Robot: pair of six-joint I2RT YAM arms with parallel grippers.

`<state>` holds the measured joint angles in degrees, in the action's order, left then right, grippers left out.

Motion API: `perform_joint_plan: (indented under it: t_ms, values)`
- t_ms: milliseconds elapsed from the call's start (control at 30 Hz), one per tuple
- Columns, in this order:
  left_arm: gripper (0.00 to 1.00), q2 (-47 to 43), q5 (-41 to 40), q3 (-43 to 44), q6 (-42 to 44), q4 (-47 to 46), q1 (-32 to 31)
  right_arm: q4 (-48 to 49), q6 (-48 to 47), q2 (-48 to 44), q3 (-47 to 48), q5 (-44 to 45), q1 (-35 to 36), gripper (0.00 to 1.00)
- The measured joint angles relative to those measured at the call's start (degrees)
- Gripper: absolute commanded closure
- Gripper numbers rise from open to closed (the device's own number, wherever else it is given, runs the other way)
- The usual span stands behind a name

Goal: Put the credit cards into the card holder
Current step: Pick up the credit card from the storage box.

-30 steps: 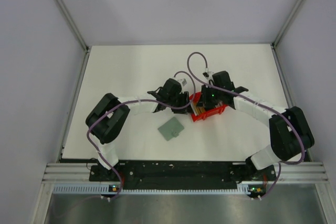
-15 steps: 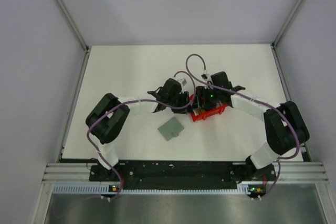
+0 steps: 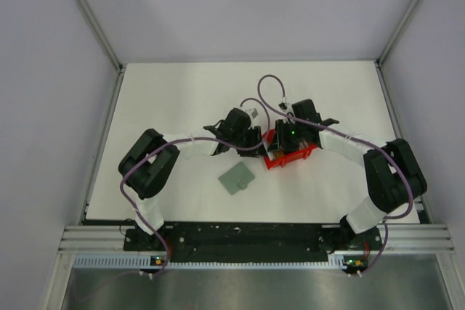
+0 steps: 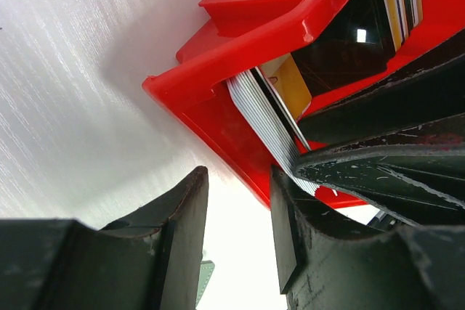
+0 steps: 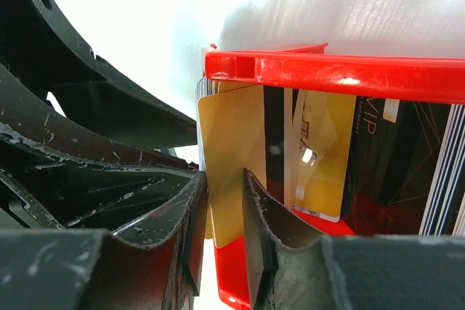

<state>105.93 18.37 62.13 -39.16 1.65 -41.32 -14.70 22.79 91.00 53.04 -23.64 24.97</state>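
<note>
The credit cards [image 5: 320, 150] stand packed in a red bin [image 3: 290, 154]; tan, dark and whitish ones show, and their striped edges [image 4: 265, 117] appear in the left wrist view. My right gripper [image 5: 224, 173] is at the bin's left end, jaws a narrow gap apart, with a tilted tan card [image 5: 232, 143] showing in the gap, seemingly just beyond the tips. My left gripper [image 4: 238, 179] is open at the bin's outer corner, its right finger [image 4: 290, 208] against the red wall. The card holder [image 3: 237, 177] lies closed on the table, near-left of the bin.
The two grippers [image 3: 267, 140] crowd together at the bin's left end, fingers close to each other. The white table [image 3: 174, 99] is bounded by metal rails and grey walls at the left, right and back.
My right gripper has moved a little left and down over the bin's left end. The left arm, the bin and the card holder have stayed put.
</note>
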Motion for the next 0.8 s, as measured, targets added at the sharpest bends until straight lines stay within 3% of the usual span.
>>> perform_joint_plan:
  t_ms: [733, 800]
  values:
    - [0.56, 0.0, 0.3, 0.0, -0.2, -0.3, 0.0, -0.3, -0.1, -2.1, 0.0, -0.5, 0.0, 0.74]
    - [0.56, 0.0, 0.3, 0.0, -0.2, -0.3, 0.0, -0.3, -0.1, -2.1, 0.0, -0.7, 0.0, 0.67]
